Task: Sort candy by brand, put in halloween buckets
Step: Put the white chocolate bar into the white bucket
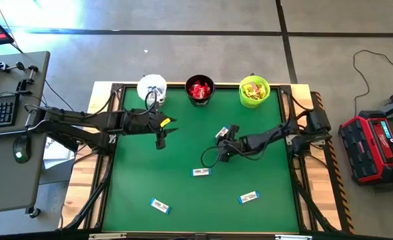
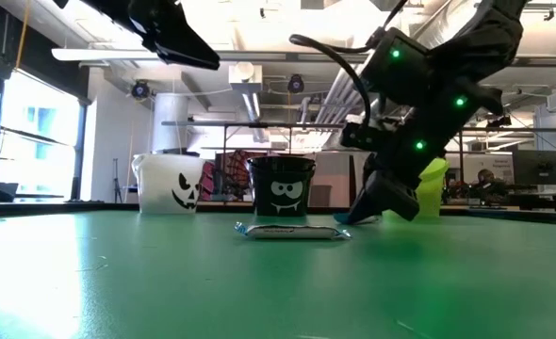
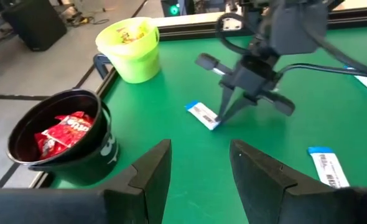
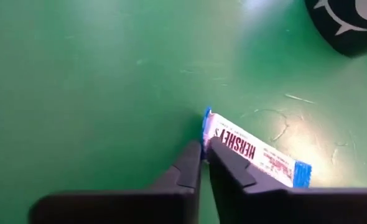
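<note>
1. Green felt is covering the tabletop [image 1: 183, 200], which is standing on a grey concrete floor [image 1: 183, 47]; the low view is showing a workshop with ceiling ducts behind it.
2. White bucket [image 1: 152, 87], black bucket [image 1: 200, 90] and lime bucket [image 1: 254, 91] are lining the far edge.
3. Right gripper [image 4: 203, 152] is pressing its fingers together at the blue end of a white-and-blue bar [image 4: 258, 155] lying flat mid-tabletop; whether the wrapper is pinched cannot be told.
4. Left gripper [image 3: 199, 168] is hovering near the white bucket with fingers spread, holding nothing.
5. Left wrist view and high view are revealing red packets [image 3: 62, 132] inside the black bucket.
6. Three more bars [image 1: 201, 173] are lying nearer the front edge.
</note>
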Available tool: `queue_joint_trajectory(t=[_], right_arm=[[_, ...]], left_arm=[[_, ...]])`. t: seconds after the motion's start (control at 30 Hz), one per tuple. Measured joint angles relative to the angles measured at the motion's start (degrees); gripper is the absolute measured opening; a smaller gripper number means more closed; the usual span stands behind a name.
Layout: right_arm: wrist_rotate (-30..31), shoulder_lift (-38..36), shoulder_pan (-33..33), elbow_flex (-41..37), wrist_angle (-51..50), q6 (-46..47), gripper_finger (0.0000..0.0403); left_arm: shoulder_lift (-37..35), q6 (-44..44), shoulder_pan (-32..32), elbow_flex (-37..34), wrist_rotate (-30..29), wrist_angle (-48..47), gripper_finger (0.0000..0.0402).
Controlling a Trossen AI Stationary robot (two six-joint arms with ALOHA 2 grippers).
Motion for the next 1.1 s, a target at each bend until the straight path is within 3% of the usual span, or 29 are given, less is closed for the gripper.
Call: queue_joint_trajectory(t=[0.3, 0.7, 0.83, 1.1], right_arm=[[-3.02, -2.08, 0.22, 0.52, 0.2, 0.59, 0.0001], [-3.4, -3.23, 2.08, 11.25, -2.4, -1.77, 0.0], [-3.77, -3.23, 1.44, 14.87, -2.29, -2.01, 0.0], [-8.31, -2.61, -2.31, 19.83, 1.18, -5.82, 0.0]], left_arm=[[0.0, -0.24, -1.64, 0.0, 0.31, -0.18, 0.0156], [2.34, 1.22, -4.47, 0.09, -0.92, -1.21, 0.015], [2.34, 1.75, -4.68, 0.09, -3.77, -1.4, 0.0116], [2.13, 1.75, -4.72, 0.08, -5.49, -1.41, 0.0008]])
